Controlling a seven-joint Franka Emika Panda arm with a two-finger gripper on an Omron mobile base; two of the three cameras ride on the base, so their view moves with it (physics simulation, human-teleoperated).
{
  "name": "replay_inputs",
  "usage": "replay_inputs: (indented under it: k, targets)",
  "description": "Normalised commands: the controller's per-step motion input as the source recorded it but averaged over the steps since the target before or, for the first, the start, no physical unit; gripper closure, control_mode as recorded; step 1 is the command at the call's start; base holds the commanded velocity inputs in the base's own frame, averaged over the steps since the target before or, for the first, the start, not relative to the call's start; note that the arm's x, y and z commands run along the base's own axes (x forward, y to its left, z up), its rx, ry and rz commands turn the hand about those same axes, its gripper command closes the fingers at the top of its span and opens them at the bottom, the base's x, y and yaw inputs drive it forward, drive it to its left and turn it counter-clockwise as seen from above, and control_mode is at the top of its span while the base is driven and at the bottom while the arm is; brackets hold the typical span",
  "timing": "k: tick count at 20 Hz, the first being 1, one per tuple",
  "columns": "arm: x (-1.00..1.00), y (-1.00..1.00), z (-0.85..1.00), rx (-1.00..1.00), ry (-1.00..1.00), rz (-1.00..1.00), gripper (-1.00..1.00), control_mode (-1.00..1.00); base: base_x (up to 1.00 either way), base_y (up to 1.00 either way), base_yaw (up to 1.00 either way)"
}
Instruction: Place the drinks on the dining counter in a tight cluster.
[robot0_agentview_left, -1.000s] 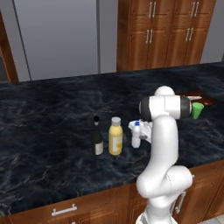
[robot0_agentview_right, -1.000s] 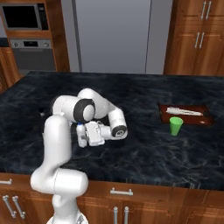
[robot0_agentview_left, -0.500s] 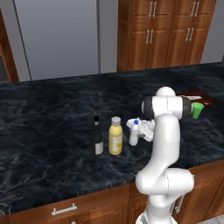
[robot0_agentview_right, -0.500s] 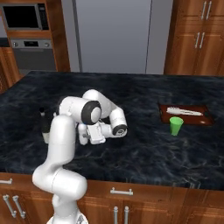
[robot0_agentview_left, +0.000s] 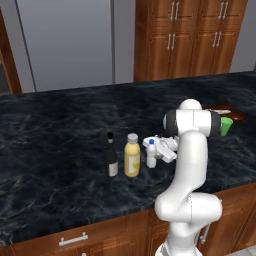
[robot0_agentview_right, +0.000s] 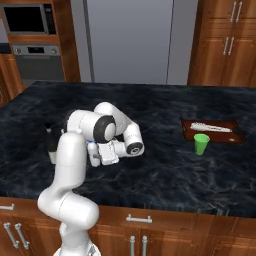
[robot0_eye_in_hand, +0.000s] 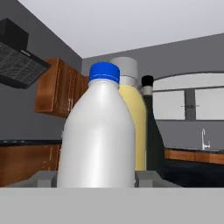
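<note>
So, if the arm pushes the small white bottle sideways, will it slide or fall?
The white bottle looks tall on a narrow base, so a high push may tip it. The glossy counter probably lets it slide. The juice bottle nearby might stop it.

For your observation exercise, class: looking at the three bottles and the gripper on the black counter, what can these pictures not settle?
- Slim dark wine bottle: in the hand view, partly hidden behind the yellow juice bottle.
- Gripper: finger contact with the white bottle too small to judge in the left base view.
- Brown tray: pale contents too small to identify.
</note>
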Motion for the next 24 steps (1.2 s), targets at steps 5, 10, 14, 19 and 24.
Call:
replay_inputs:
  k: [5,10,14,19,24]
  targets:
    - [0.12,0.03,-0.45,0.00,0.00,0.00,1.00,-1.00,0.00,0.00,0.00]
    - [0.00,-0.03,-0.40,0.00,0.00,0.00,-1.00,-1.00,0.00,0.00,0.00]
    - [0.00,-0.14,-0.12,0.00,0.00,0.00,-1.00,-1.00,0.00,0.00,0.00]
    - [0.00,-0.29,0.00,-0.01,0.00,0.00,-1.00,-1.00,0.00,0.00,0.00]
    - [0.00,-0.21,0.06,-0.04,0.00,-0.03,-1.00,-1.00,0.00,0.00,0.00]
